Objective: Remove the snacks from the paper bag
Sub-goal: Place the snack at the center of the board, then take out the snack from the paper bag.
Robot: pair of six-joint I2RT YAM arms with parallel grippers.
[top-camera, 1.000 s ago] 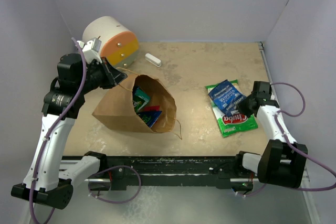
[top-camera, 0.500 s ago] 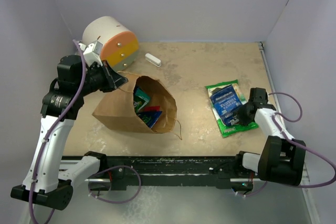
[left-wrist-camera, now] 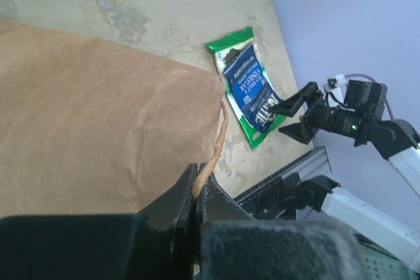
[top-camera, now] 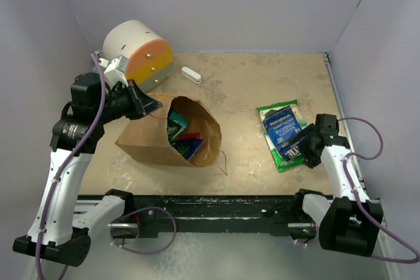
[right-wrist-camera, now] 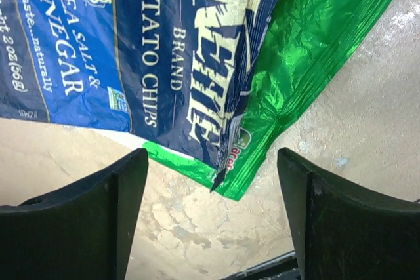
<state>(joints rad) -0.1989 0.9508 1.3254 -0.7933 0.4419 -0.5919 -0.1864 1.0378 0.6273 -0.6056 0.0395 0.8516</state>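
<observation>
While the paper bag (top-camera: 172, 132) is seen lying on its side on the table (top-camera: 243, 83), its rectangular mouth is turned toward 3 o'clock in the top view. The left gripper (top-camera: 149, 104) is found at the bag's 10 o'clock corner. In the left wrist view its jaws are pressed together on the bag's thin twisted handle (left-wrist-camera: 211, 155), which is pinched between the fingertips. The brown paper spreads out from the gripper toward 11 o'clock in that view.

Several small snack packets (top-camera: 182, 137) are noted inside the mouth: a teal one uppermost, with red and blue ones below it. They lie at 4 o'clock from the left gripper, near it but not touched by it.

Two snacks are recorded outside the bag, well apart from it at 3 o'clock. A blue-white pouch (top-camera: 283, 129) is laid on top of a green chip bag (top-camera: 293, 157). The right gripper (top-camera: 306, 145) is placed at their 4 o'clock corner. Its jaws are spread wide and nothing is gripped between them. In the right wrist view the near corner of the pouch (right-wrist-camera: 144, 50) and the green edge (right-wrist-camera: 308, 57) are seen at 12 o'clock from the gap between the fingers (right-wrist-camera: 98, 221). Whether either finger touches the packets cannot be told.

A white-and-orange cylinder (top-camera: 139, 54) is noted at 12 o'clock from the left gripper, just beside it. A small white bar (top-camera: 191, 74) lies at the cylinder's 3 o'clock.
</observation>
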